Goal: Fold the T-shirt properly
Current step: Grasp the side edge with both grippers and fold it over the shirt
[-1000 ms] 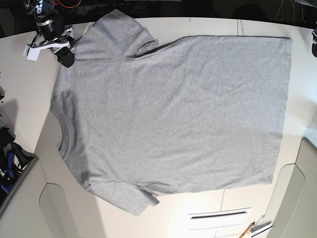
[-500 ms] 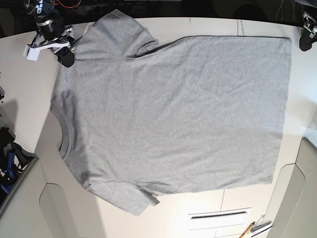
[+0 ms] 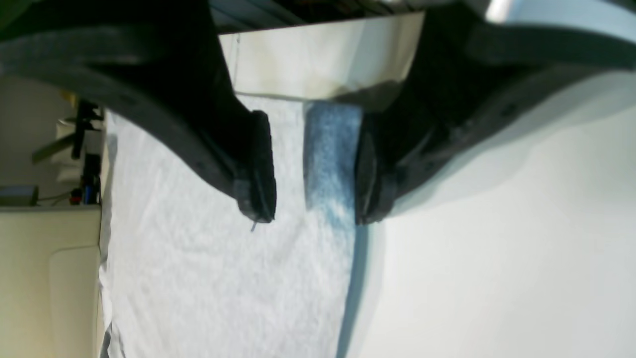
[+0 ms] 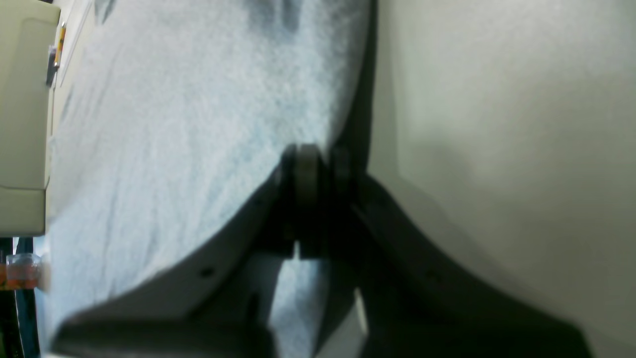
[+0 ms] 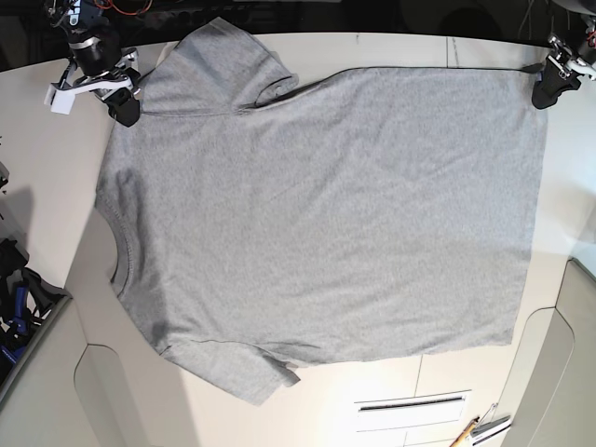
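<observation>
Grey cotton fills most of the base view: the T-shirt [image 5: 326, 223] lies flat and plain side up on the pale table [image 5: 42, 177], its long axis running from the collar at nine o'clock to the hem at three o'clock, with one sleeve at eleven o'clock and the other at seven. We have our right gripper [image 5: 123, 101] pinched tight at the shoulder just below the far sleeve, and in its wrist view the pads [image 4: 307, 171] meet over the fabric edge, so we judge it to be holding the shirt there. Our left gripper [image 5: 548, 91] sits at the opposite end of the same long edge, at about two o'clock, right at the hem corner. In its wrist view the jaws stand wide apart with nothing between them but the cloth below: the hem edge runs down between the fingertips [image 3: 258, 169], shirt toward the left finger, bare table toward the right. The coming move, as we read it, turns on this: both arms are lined up along the far long side, so the left need only drop and close on that corner.
</observation>
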Controlling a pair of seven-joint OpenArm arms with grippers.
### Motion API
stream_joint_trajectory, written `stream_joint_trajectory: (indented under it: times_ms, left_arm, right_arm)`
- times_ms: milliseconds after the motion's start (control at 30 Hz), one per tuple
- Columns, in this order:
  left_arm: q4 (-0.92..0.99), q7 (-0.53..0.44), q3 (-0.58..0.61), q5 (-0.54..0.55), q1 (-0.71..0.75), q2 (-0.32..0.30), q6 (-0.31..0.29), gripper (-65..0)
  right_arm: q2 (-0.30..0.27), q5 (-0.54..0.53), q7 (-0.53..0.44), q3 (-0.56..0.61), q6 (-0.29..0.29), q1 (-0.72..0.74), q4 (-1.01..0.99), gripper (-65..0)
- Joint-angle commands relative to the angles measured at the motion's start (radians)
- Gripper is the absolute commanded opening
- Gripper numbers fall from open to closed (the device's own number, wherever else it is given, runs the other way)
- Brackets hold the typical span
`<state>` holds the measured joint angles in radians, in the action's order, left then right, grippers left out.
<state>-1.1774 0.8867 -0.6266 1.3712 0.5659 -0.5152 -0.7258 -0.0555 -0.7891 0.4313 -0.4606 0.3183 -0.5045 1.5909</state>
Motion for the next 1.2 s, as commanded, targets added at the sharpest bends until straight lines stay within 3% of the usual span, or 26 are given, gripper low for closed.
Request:
stream_joint_trajectory:
  times_ms: [0, 200, 367, 400, 667, 933, 1167]
  left_arm:
    - [0.002, 0.077, 0.006, -0.073, 0.019, -0.006, 0.028, -34.7]
    - [0.000, 0.074, 0.006, -0.068, 0.018, -0.006, 0.028, -35.9]
    - [0.000, 0.053, 0.006, -0.053, 0.016, -0.006, 0.028, -62.9]
    - [0.000, 0.052, 0.006, -0.048, 0.015, -0.006, 0.028, -65.0]
    - [-0.015, 0.021, -0.056, -0.051, 0.016, -0.006, 0.028, -65.0]
    - [-0.016, 0.113, -0.192, 0.032, 0.050, -0.009, 0.028, -65.0]
    - [-0.044, 0.190, -0.193, 0.106, 0.092, -0.018, 0.028, -65.0]
  right_arm:
    - [-0.008, 0.004, 0.000, -0.003, 0.002, -0.006, 0.011, -65.0]
    - [-0.008, 0.004, 0.000, -0.003, 0.002, -0.005, 0.011, -65.0]
    - [-0.008, 0.004, 0.000, -0.003, 0.002, -0.005, 0.011, -65.0]
    - [-0.008, 0.004, -0.001, -0.003, 0.002, -0.005, 0.011, -65.0]
    - [-0.009, 0.007, 0.038, -0.014, 0.003, -0.006, 0.040, -65.0]
    - [-0.020, 0.003, 0.060, -0.069, 0.004, -0.101, 0.179, -65.0]
    - [-0.019, -0.006, 0.078, -0.081, 0.004, -0.235, 0.311, -65.0]
